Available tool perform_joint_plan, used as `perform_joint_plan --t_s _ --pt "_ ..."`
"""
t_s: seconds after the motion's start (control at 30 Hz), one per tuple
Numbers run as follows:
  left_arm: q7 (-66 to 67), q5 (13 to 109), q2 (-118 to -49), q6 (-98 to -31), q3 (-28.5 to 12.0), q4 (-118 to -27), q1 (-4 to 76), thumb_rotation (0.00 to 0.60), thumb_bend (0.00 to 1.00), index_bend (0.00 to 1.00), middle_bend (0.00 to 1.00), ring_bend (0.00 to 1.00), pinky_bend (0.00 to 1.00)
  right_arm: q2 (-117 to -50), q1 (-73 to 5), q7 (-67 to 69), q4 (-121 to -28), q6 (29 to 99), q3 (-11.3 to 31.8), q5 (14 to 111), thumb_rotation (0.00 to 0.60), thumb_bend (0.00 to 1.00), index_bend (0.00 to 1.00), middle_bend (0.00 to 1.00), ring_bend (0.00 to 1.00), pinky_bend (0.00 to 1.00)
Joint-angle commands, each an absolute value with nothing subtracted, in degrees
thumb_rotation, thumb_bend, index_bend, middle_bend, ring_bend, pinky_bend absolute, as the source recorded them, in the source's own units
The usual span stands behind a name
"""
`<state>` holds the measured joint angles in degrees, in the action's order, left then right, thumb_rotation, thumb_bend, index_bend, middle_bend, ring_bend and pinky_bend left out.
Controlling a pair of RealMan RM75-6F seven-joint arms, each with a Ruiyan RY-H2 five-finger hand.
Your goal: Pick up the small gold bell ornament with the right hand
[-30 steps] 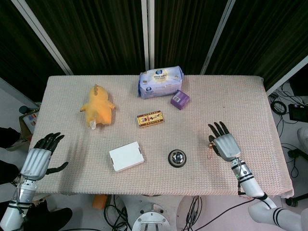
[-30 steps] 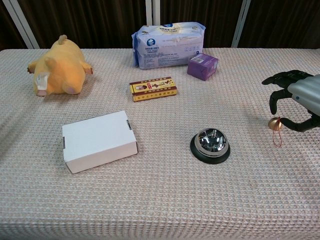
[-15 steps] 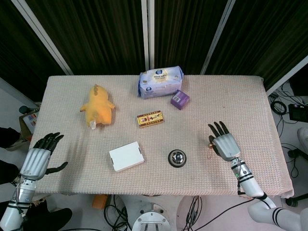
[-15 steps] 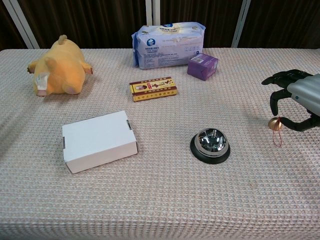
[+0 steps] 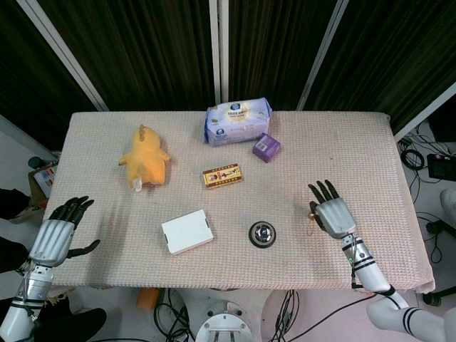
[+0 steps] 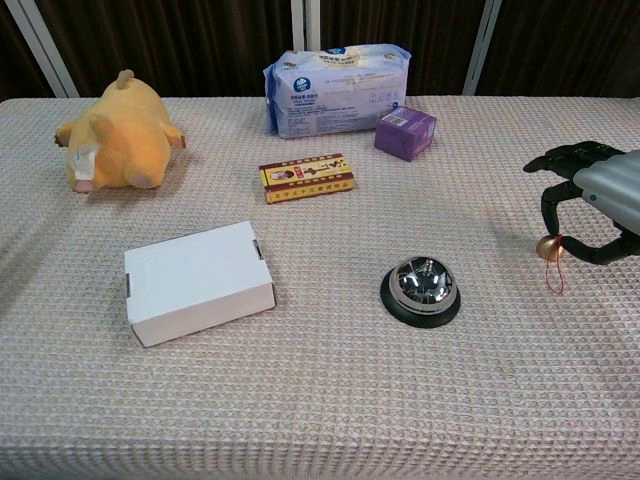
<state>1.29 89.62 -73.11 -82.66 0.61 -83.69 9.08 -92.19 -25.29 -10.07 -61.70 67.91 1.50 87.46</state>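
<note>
A rectangular table (image 5: 342,142) fills the middle of the head view, covered edge to edge by a pale pinkish cloth (image 6: 330,400) with a fine waffle weave that hangs slightly over the near edge. Behind the table's far edge hang dark curtains (image 5: 142,50) in vertical folds, crossed by pale metal frame bars (image 5: 218,50): 1 upright near the centre and slanted ones to either side. Beyond the table's right edge lies a light floor (image 5: 427,206) with black cables (image 5: 417,158) coiled on it. Below the near edge more cables (image 5: 171,310) tangle around a white base. Light is even, with soft shadows on the cloth.
</note>
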Motion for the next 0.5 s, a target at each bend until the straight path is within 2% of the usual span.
perform_joint_plan --t_s 0.03,0.5 --pt "1.2 89.6 -73.1 -82.6 0.6 -83.7 9.1 0.475 0.18 0.14 0.11 0.11 0.23 -92.3 -25.3 -10.1 -61.6 67.9 1.5 87.5 0.6 0.33 0.54 0.11 0.0 0.0" --pt "0.6 89.8 -72.8 -82.5 0.6 -83.7 9.0 0.475 0.18 0.14 0.11 0.11 0.23 -92.5 -25.4 -9.9 -61.2 68.4 1.7 87.6 0.6 0.33 0.6 0.12 0.0 0.0"
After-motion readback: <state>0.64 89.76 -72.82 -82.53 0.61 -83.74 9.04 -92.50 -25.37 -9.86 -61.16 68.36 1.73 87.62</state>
